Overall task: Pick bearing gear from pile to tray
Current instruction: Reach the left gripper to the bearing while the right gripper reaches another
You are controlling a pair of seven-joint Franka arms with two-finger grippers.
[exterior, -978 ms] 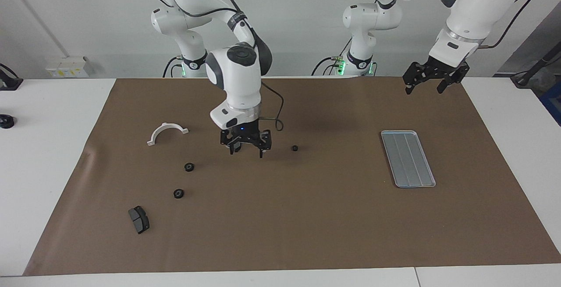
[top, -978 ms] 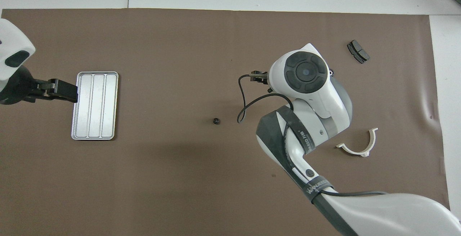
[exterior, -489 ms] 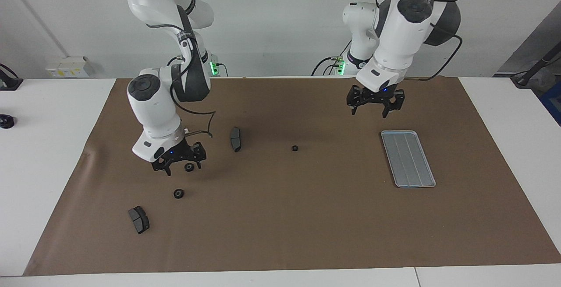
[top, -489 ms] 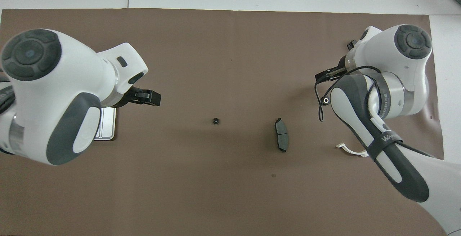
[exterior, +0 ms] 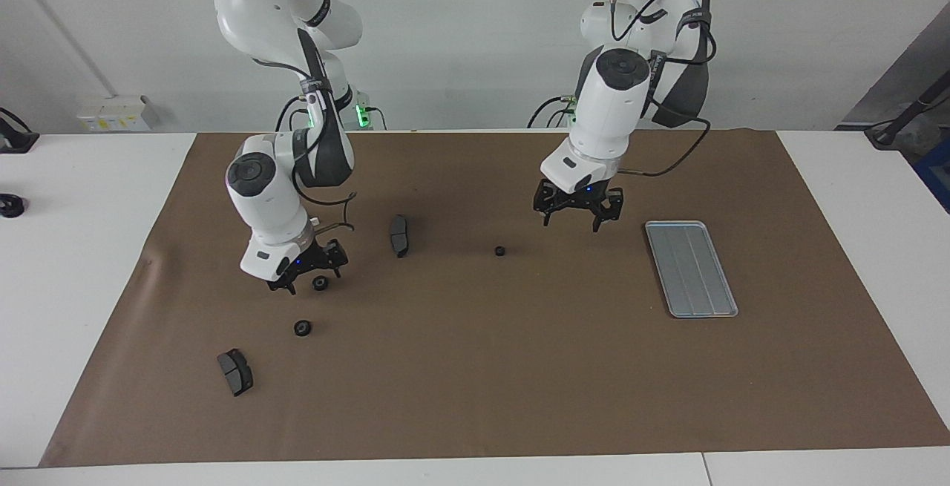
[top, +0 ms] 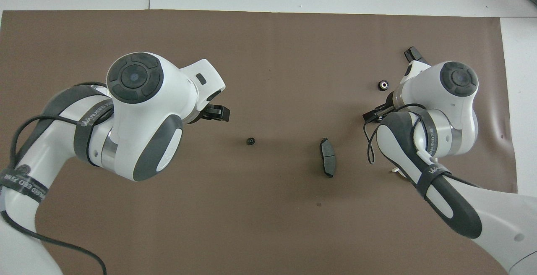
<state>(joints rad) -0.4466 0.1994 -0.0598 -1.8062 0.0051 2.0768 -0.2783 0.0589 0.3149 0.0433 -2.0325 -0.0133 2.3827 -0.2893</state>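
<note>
1. We count three small black ring-shaped bearing gears on the brown mat that covers the surface [exterior: 519, 397]: one [exterior: 320, 283] right at the right hand [exterior: 306, 274], a second [exterior: 302, 328] just farther from the robots than it, and a third [exterior: 500, 251] alone near the middle of the mat.
2. Our right hand sits low, straddling that first gear, fingers spread wide and holding nothing; whether they touch it we cannot tell.
3. Our left hand [exterior: 571, 213] hangs over bare mat between the middle gear and the flat silver-grey grooved metal tray [exterior: 691, 268], also wide open and empty. The tray holds nothing yet.
4. We judge the gears light, hard and stiff, with little risk of damage. Being small, round and smooth, they could slip or roll away from a careless pinch.
5. We would grip across the outer rim, fingers on two facing sides, coming straight down so the tips bracket the ring evenly before closing.
6. The two dark grey brake pads [exterior: 399, 235] [exterior: 235, 371] lie apart from the gears and should not get in the way.
</note>
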